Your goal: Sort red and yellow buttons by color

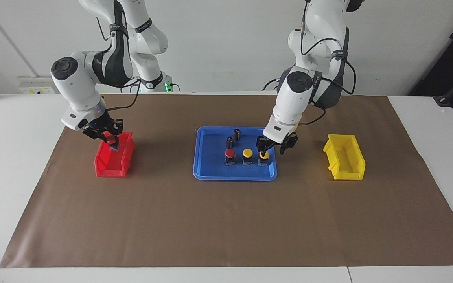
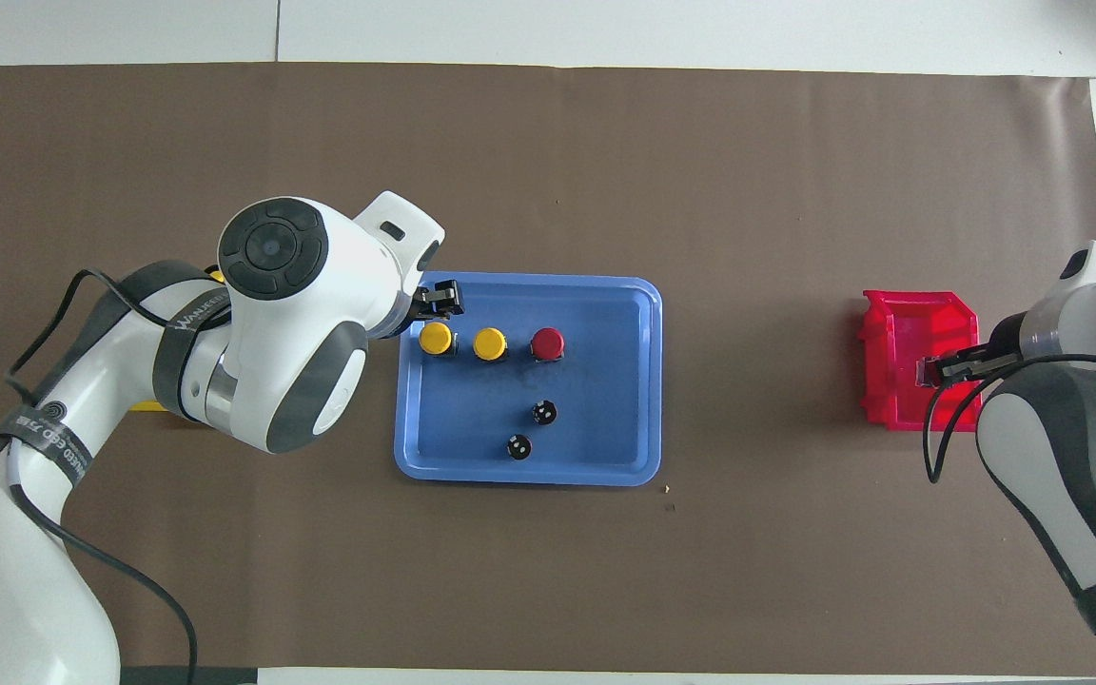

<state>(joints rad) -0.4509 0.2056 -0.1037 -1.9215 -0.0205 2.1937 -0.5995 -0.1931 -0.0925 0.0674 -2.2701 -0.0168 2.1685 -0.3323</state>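
Three buttons stand in a row in the blue tray point(image 1: 210, 173) at the middle of the desk: one red button point(image 1: 230, 153) and two yellow buttons point(image 1: 247, 153). Left gripper point(image 1: 273, 147), fingers spread, hangs over the outer yellow button point(image 1: 264, 155). Right gripper point(image 1: 109, 138) pinches another red button point(image 1: 111, 140) over the red bin point(image 1: 108, 167), near the right arm's edge.

Blue tray point(image 1: 207, 173), red bin point(image 1: 110, 167), yellow bin point(image 1: 346, 167), brown mat point(image 1: 226, 220).
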